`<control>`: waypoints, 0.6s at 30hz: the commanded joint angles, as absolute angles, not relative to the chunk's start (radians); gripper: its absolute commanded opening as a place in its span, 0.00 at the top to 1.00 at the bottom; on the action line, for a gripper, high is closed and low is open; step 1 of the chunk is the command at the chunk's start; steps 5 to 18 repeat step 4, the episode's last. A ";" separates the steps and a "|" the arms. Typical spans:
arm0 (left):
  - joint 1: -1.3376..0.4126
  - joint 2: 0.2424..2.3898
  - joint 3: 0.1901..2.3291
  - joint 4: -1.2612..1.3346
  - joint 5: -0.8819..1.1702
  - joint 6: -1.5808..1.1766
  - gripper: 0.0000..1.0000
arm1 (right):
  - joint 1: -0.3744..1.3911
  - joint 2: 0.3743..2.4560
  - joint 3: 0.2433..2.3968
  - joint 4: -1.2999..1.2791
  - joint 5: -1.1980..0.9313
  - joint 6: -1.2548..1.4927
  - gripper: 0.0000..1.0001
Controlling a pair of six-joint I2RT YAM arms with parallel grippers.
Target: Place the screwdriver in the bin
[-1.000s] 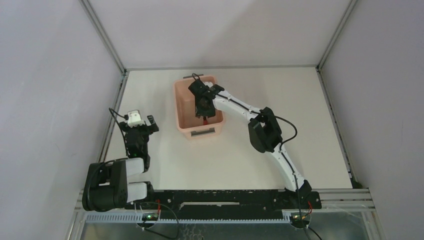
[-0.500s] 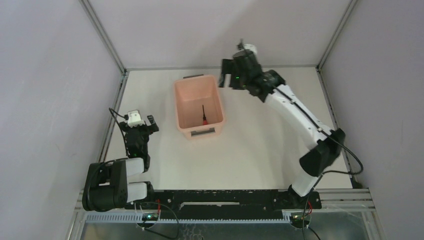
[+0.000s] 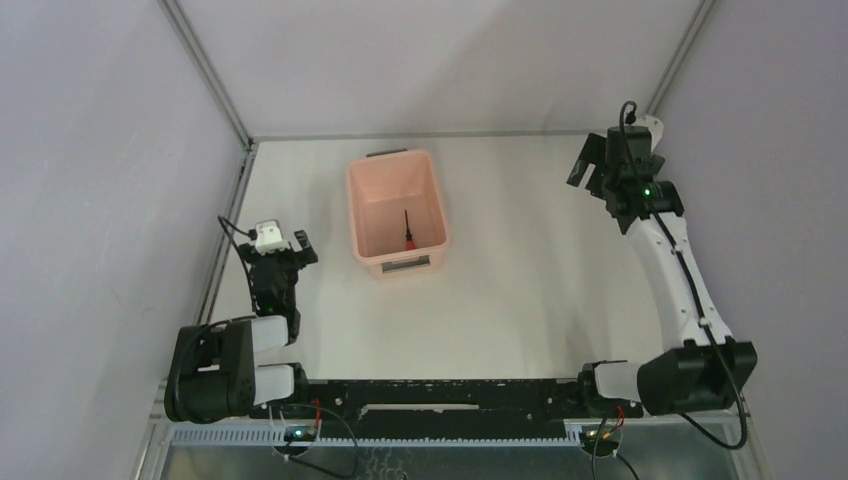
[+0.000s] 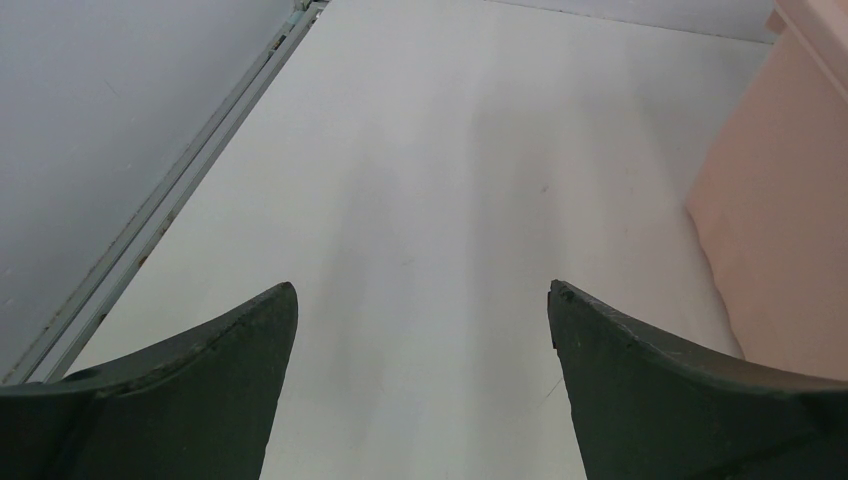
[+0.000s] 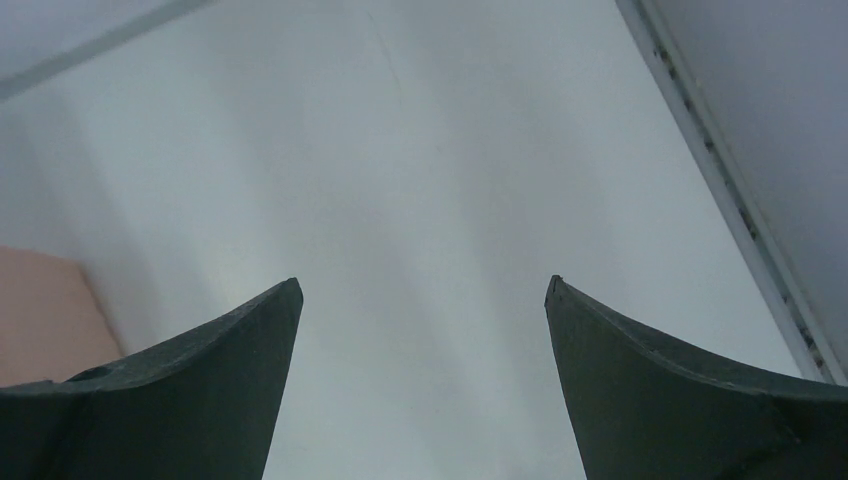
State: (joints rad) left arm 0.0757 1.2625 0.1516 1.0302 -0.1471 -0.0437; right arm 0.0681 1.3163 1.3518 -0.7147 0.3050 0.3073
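Two grippers stood open, holding nothing: the left gripper (image 4: 420, 290) and the right gripper (image 5: 420, 285). The right one had swung away from the bin (image 3: 351, 215). The screwdriver (image 3: 407, 230) lay inside, far to that gripper's left, so the job seemed done.

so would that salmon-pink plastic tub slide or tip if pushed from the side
Probably slide: the salmon-pink plastic tub sits flat on the smooth white table and looks broad for its height. Likely light, holding only a slim red-handled screwdriver, which may roll inside.
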 commanded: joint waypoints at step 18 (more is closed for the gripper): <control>0.069 1.256 0.191 1.060 -0.152 -0.026 0.00 | 0.081 1.247 1.343 -0.627 0.302 0.224 0.00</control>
